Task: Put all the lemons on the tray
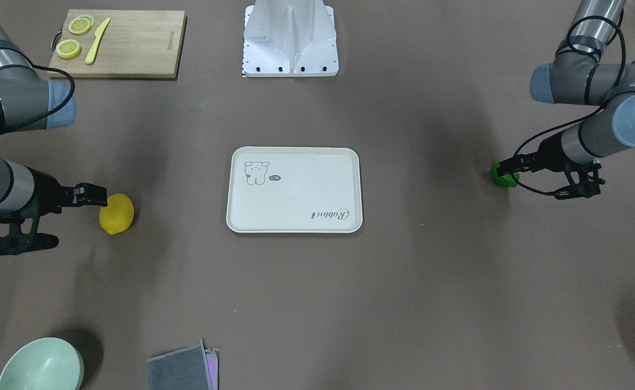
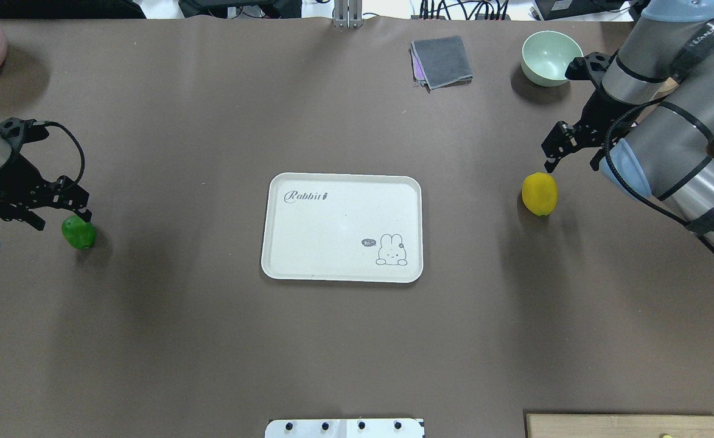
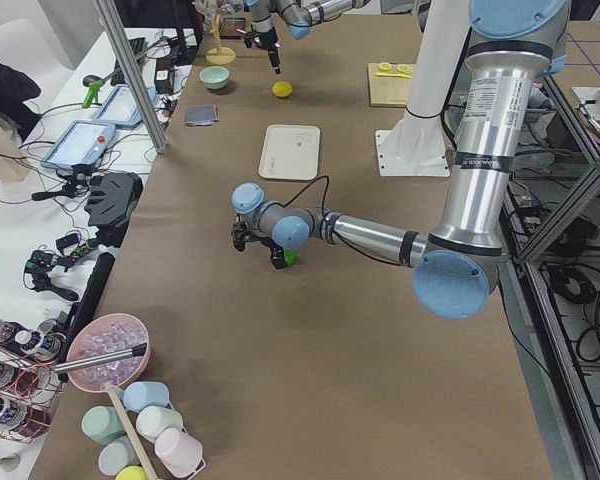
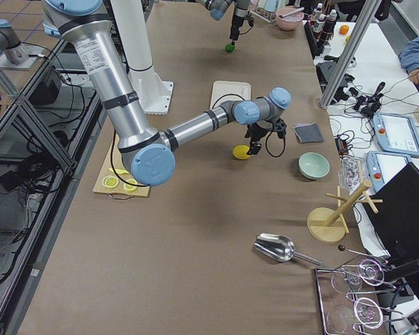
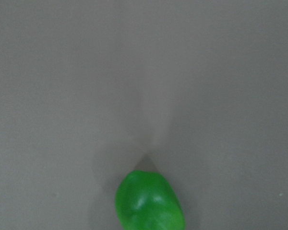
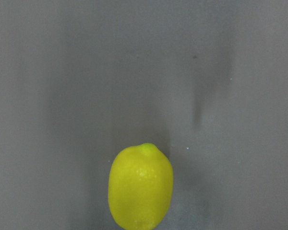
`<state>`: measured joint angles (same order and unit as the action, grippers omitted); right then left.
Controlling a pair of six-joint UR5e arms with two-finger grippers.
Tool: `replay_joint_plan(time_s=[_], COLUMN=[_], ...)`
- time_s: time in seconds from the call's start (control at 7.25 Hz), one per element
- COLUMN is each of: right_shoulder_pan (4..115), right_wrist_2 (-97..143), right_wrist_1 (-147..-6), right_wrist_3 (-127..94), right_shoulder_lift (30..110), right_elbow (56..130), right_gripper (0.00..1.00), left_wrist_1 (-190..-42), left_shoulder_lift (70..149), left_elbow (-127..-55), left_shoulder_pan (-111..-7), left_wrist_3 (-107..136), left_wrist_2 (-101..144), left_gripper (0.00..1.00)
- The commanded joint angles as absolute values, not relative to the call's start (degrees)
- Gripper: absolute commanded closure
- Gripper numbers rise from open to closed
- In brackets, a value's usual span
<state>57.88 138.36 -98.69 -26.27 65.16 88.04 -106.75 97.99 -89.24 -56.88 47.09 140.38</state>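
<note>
Left gripper [image 2: 63, 220] and right gripper [image 2: 571, 165] both spread, empty, near green lemon [image 2: 78, 233] and yellow lemon [image 2: 539, 194] either side of tray [image 2: 332, 213]; should straddle each lemon's middle before squeezing.

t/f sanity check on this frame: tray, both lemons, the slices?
1. The tray holds nothing. True.
2. The yellow lemon sits on the cutting board. False: it lies on the table by the right gripper.
3. The green lemon lies on the table by the left gripper. True.
4. The lemon slices are on the tray. False: they lie on the cutting board beside the yellow knife.
</note>
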Motion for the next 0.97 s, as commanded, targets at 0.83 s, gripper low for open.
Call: replay_joint_plan(time_s=[0.83], right_shoulder_pan=[53.88], right_wrist_2=[137.99], right_wrist_1=[-95.8], right_wrist_3=[-26.28], right_shoulder_lift=[62.49], right_elbow=[79.99], right_gripper=[0.05], left_wrist_1=[-107.58], left_shoulder_lift=[100.62], left_elbow=[-83.95], left_shoulder_pan=[-55.64], left_wrist_3=[47.2], left_wrist_2=[140.8], left_gripper=[0.03])
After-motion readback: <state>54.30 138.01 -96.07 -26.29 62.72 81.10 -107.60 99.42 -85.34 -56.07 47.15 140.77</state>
